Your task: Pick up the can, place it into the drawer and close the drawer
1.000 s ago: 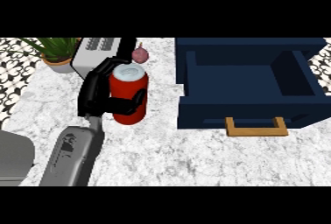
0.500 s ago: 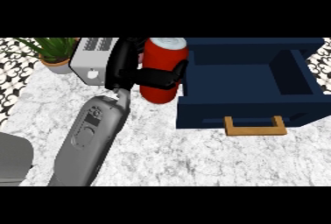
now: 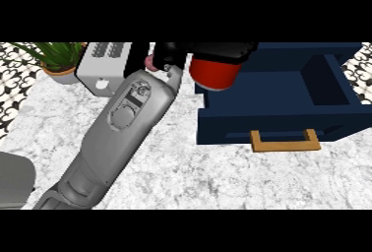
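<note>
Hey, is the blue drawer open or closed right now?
Open. The drawer is pulled out, its hollow inside showing behind the wooden handle. The left hand holds the red can over its left edge.

The can point(image 3: 215, 75) is red. The hand point(image 3: 190, 50) around it is black, on a grey forearm point(image 3: 120, 130) with a darker grey oval panel. The drawer point(image 3: 280, 118) is navy blue with a tan wooden handle point(image 3: 285, 143). The bench point(image 3: 218, 182) is white marble veined with grey. The toaster point(image 3: 108, 63) is silver-grey. The plant point(image 3: 54, 51) has green leaves in a terracotta pot point(image 3: 62, 76). The floor point(image 3: 16, 78) shows a black-and-white ornamental pattern.
</note>
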